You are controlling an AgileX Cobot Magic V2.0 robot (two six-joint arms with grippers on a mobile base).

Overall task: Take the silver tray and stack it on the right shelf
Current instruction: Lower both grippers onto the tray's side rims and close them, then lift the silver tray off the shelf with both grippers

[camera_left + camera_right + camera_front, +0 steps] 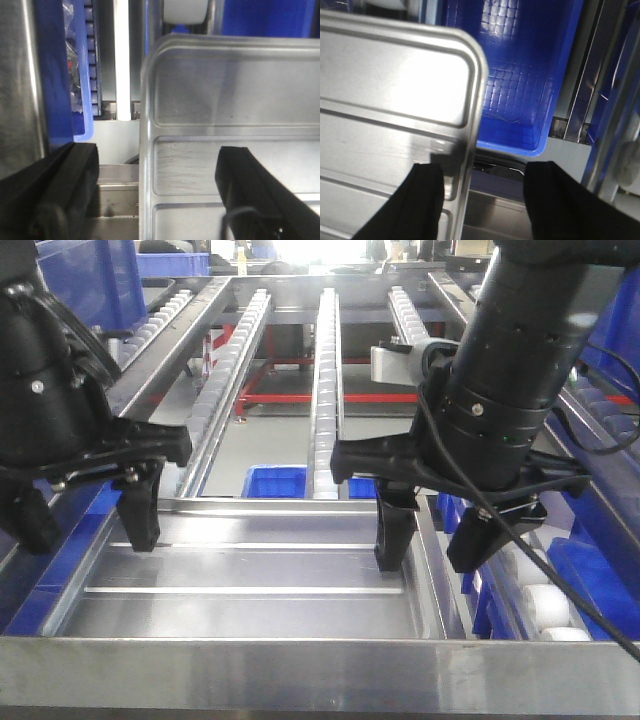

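Low in the front view, behind a flat steel bar [320, 670], the silver tray [250, 570] lies level, its two ridges showing; the left fingers [140, 505] stand spread astride its left rim and the right fingers [395, 530] astride its right rim, one finger inside and one outside on each side, nothing gripped; the step in hand looks to be the two-sided grasp, best done by closing both pairs together at matching depth, so the tray comes up flat and does not twist; the polished metal is likely slippery, so a firm pinch well down each rim seems wise; roller rails [325, 390] run up the centre, a blue crate [275, 480] sits just beyond the tray's far edge, large white rollers [545, 605] crowd the lower right beside the outer right finger, and a black cable [520, 550] hangs near it; which rack is the right shelf cannot be told here.
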